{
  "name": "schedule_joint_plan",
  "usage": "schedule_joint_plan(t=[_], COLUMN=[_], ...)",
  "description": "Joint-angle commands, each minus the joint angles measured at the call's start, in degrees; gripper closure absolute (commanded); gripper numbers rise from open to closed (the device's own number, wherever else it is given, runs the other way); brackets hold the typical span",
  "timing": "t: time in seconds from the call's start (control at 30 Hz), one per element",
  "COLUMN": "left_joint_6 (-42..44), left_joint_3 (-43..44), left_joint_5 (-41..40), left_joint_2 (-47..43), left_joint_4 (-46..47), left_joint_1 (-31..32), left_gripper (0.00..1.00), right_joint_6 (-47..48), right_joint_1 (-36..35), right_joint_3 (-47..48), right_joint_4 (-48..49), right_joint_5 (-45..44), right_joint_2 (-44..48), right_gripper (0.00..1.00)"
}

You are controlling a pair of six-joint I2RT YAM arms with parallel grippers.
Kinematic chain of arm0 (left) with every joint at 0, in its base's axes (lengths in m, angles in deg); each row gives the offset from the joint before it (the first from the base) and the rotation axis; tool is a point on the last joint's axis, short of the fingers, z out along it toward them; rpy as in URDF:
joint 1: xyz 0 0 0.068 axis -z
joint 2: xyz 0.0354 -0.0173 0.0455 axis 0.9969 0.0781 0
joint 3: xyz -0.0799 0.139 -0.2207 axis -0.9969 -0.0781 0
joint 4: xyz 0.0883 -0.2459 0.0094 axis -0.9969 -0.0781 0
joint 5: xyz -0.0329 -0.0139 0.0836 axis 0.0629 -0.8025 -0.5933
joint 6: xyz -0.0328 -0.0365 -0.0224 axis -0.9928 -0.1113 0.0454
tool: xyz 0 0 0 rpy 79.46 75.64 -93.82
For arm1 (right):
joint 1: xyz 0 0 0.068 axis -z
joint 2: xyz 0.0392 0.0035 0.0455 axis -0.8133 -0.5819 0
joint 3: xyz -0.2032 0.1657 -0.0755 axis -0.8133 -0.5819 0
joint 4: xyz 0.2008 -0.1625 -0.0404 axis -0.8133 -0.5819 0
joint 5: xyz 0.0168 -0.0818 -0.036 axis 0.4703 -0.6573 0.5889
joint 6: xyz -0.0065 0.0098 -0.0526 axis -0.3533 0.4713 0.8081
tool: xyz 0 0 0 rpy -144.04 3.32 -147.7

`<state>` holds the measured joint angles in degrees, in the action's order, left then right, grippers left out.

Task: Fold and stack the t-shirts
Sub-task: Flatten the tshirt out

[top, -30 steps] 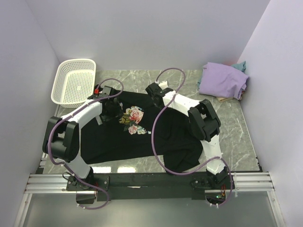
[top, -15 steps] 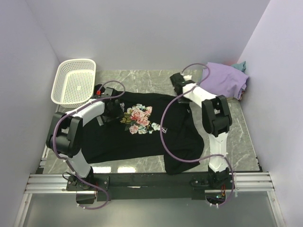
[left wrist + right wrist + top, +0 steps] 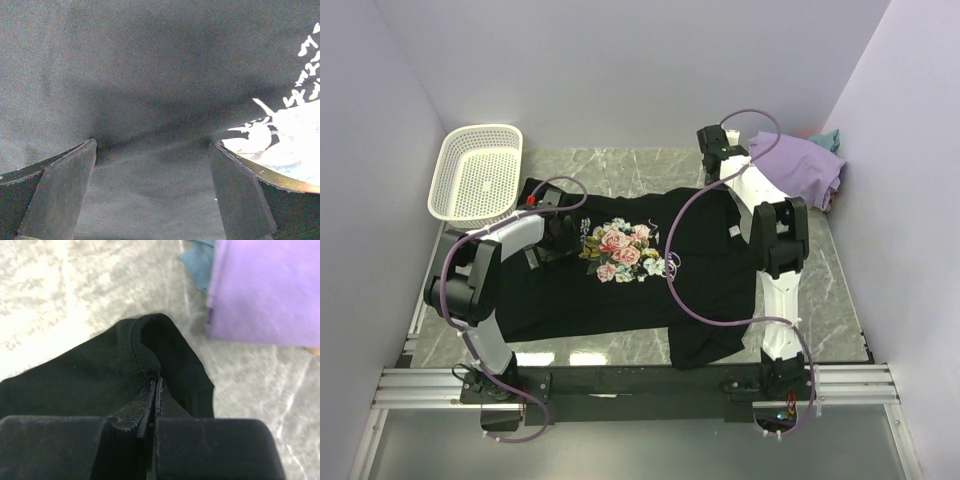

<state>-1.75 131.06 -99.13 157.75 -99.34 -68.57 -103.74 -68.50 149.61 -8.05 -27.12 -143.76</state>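
Overhead, I saw a black cotton t-shirt with a pink-rose print and white lettering (image 3: 620, 290) lying spread, print up, on the grey marbled worktop (image 3: 840, 290) between my two arms. My right claw (image 3: 156, 386) was clamped together on a fold of the shirt's edge at its far right corner. That corner lay near a crumpled plain lavender t-shirt (image 3: 798, 168), with a teal t-shirt (image 3: 830, 138) poking out behind it. My left claw (image 3: 152, 150) stood wide apart, gripping nothing, its tips down at the black cloth just left of the print. A white perforated plastic basket (image 3: 477, 172) sat in the far left corner.

I judged the step in hand to be flattening the black shirt before its first fold, since the near right part looked rumpled. Next I would need to smooth it, let go, then take hold for folding.

Only the right wrist view showed the pinch. Only the left wrist view showed the gap between the fingers. Only the overhead view showed the whole layout.
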Motion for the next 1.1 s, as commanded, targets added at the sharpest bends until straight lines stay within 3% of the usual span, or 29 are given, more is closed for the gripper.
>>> schedule_joint_plan(t=[0.0, 0.2, 0.43, 0.73, 0.93, 1.07], left_joint_6=[0.5, 0.7, -0.8, -0.5, 1.0, 1.5], left_joint_3=[-1.2, 0.0, 0.3, 0.0, 9.4, 27.5], left_joint_5=[-0.2, -0.3, -3.6, -2.0, 0.5, 1.5], left_joint_2=[0.6, -1.0, -3.9, -13.2, -7.1, 8.4], left_joint_4=[1.9, 1.2, -0.4, 6.3, 12.1, 6.6], left_joint_1=[-0.2, -0.2, -0.2, -0.2, -1.2, -2.4], left_gripper=[0.01, 0.01, 0.00, 0.01, 0.00, 0.01], right_joint_6=[0.2, -0.9, -2.4, -1.3, -1.2, -1.4], right_joint_1=[0.5, 1.3, 3.9, 5.6, 5.6, 5.5], right_joint_3=[5.2, -1.8, -1.2, -1.6, -6.0, -8.3], right_joint_4=[-3.4, -0.2, -2.3, 0.5, 3.6, 4.3], right_joint_5=[-0.3, -1.4, -4.6, 0.2, 6.4, 9.9], right_joint_2=[-3.4, 0.0, -1.6, -0.9, 1.9, 3.7], right_gripper=[1.00, 1.00, 1.00, 0.96, 1.00, 0.99])
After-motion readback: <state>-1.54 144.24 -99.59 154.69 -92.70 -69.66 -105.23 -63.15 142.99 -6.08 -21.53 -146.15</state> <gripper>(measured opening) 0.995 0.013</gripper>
